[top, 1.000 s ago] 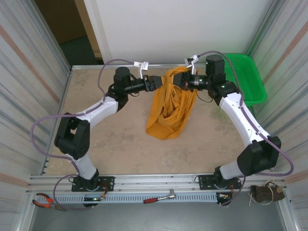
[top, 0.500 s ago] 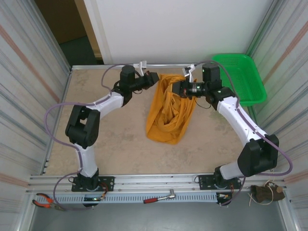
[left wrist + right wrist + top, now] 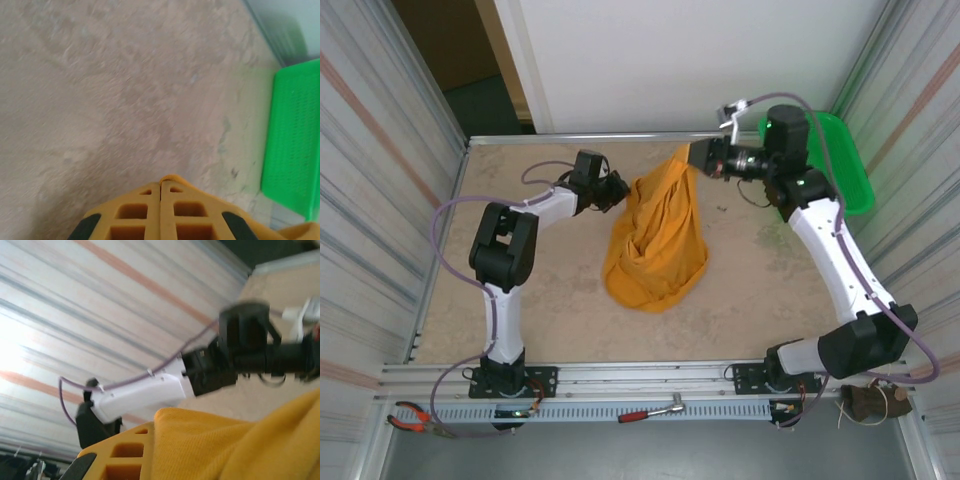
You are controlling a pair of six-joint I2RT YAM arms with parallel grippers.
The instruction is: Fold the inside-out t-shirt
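I pinch the top of the soft orange-yellow cotton t-shirt (image 3: pixel 655 235) in my right tool (image 3: pixel 704 155), up at about one o'clock on the speckled beige desk (image 3: pixel 540 290). The right wrist view shows cloth bunched over one finger. From there the shirt hangs and slumps into a heap at the desk's centre, its long axis running roughly from one o'clock down to seven.

My left tool (image 3: pixel 616 190) sits at nine o'clock of the hanging part, right at its edge, with its fingers pressed together, most likely on a thin fold of cloth. How much cloth it holds I cannot tell from above. It is the nearer arm to that free edge, so I judge this grab is its job.
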